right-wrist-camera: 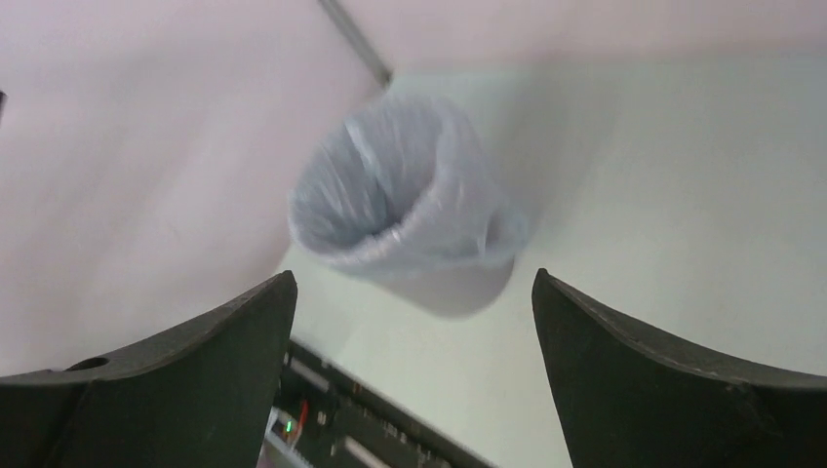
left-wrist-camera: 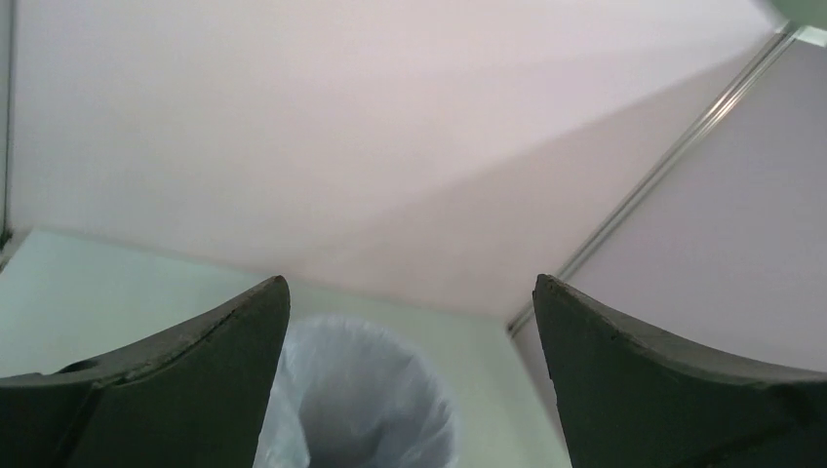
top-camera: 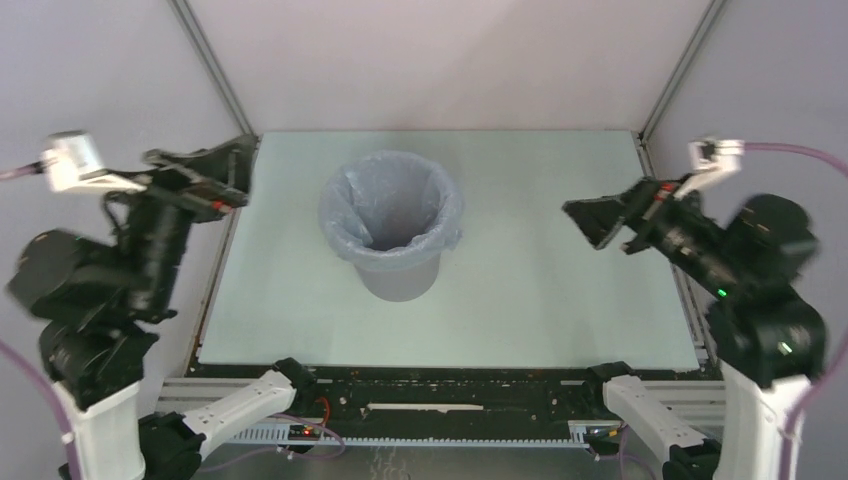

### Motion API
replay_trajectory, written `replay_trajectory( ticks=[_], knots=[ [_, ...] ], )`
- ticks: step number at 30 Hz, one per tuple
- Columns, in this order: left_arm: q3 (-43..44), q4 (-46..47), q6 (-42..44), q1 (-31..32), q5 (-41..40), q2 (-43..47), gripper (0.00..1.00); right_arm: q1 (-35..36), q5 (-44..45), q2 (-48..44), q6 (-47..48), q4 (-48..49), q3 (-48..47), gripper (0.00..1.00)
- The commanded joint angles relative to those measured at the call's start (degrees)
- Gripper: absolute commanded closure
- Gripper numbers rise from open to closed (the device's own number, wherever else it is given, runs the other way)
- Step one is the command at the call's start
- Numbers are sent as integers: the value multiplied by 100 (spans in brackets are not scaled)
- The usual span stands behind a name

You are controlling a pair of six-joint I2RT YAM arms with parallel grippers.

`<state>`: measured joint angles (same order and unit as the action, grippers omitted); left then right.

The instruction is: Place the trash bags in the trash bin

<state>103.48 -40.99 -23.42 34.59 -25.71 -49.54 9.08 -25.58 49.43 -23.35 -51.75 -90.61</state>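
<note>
Two grippers, both empty, flank one bin. At the left edge of the table [top-camera: 560, 320], the left gripper [top-camera: 235, 172] hangs raised with its jaws spread wide and nothing between them. Its forearm is roughly level and the fingers point right toward the middle, so its wrist view looks across the bin's mouth.

At the centre stands the trash bin [top-camera: 400, 282], upright and well apart from either arm. The trash bag [top-camera: 352, 232] sits inside it as a liner: film runs down the inner wall, the mouth is open, and the edge is folded out over the rim and draped a little down the grey wall (loosest on the right side).

To the right, the right gripper [top-camera: 592, 222] hovers above the table's right part, jaws likewise apart and empty, pointing left at the bin. It looks slightly the farther of the two.

By my judgement the bag is already in. Any tidying of the rim would be a reach inward and down along the line each gripper points.
</note>
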Motion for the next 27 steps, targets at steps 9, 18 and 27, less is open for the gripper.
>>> replay_trajectory(
  ticks=[9, 18, 27],
  knots=[
    [1166, 681, 1060, -22, -535, 161, 0, -21, 1642, 328, 25, -1205, -3203, 0],
    [1245, 483, 1107, -22, -643, 255, 0, -25, 1587, 462, -163, -920, -3479, 0],
    [1172, 407, 1012, -22, -676, 261, 0, -20, 1346, 311, -106, -539, -2878, 0]
  ],
)
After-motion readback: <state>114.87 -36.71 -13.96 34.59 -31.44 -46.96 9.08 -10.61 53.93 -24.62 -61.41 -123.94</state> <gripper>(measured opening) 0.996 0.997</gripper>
